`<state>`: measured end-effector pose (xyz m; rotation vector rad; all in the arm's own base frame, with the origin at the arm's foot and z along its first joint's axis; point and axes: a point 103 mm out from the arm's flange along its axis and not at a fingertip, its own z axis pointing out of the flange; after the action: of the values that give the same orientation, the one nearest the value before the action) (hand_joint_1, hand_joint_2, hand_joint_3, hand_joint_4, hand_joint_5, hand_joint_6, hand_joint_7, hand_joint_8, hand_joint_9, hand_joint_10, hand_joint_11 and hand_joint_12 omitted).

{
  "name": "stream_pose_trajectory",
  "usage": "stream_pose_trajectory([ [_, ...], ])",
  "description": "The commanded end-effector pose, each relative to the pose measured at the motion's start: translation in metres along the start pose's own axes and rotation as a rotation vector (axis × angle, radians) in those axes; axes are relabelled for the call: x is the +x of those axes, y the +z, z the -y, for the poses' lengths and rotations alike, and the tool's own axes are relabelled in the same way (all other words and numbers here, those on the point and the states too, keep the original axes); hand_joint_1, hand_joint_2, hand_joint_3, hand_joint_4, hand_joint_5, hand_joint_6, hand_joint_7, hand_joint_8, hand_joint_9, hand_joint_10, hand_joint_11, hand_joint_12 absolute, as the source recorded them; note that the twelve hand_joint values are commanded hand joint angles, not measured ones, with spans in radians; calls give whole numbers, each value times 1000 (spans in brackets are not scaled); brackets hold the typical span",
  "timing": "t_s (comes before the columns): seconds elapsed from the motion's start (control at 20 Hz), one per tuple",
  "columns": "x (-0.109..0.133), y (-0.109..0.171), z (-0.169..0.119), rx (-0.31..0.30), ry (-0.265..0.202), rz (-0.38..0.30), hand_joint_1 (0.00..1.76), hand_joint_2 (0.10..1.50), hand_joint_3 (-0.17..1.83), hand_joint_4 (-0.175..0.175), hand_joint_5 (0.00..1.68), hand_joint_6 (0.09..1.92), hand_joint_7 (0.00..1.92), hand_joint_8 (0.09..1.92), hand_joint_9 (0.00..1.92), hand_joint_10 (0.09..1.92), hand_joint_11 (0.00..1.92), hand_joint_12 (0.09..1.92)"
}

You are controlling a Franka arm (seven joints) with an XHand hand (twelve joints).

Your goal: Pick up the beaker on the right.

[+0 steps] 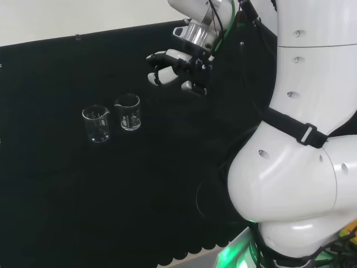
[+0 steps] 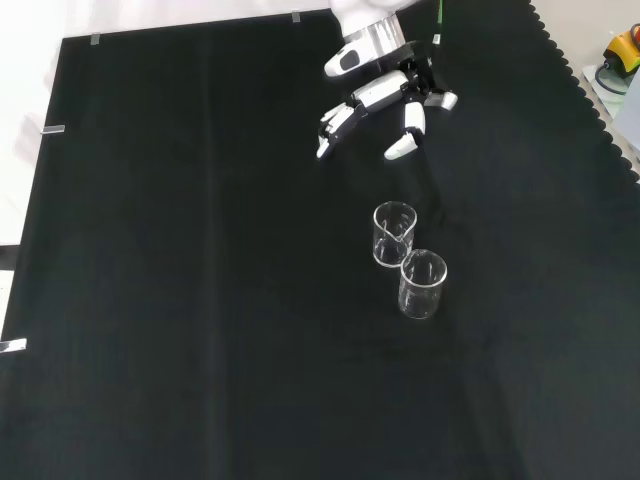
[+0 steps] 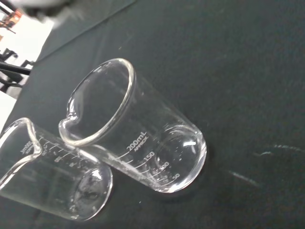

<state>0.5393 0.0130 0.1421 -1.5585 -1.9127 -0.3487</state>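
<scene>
hovering spread robot hand (image 1: pixel 177 70), well apart from right beaker (image 1: pixel 128 112) in head view

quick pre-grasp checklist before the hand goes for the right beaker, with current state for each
1. Target found: the right beaker in the head view, the one nearer the hand: ok.
2. Target upright on the black cloth, looks empty: ok.
3. Hand open, fingers relaxed, holding nothing: ok.
4. Path from hand to target clear of other ware: ok.
5. Room beside the target: the left beaker stands very close; whether they touch: cannot tell.
6. Hand down at beaker height: not ok, it hangs above the cloth, apart from the beaker.
</scene>
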Motion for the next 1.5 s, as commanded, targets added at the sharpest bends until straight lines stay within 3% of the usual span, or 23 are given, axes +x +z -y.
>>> stream_pose_trajectory([
  [0.05,-5,12,-5,30,-48,-87,883,402,1201,-31,368,87,285,526,379,621,0,1210],
  [0.8,-17,22,-3,107,-166,-171,888,300,1178,-68,352,87,288,596,367,625,0,1199],
  [1.5,-27,41,7,51,-195,-227,964,316,1179,-75,493,131,424,733,481,630,0,1252],
])
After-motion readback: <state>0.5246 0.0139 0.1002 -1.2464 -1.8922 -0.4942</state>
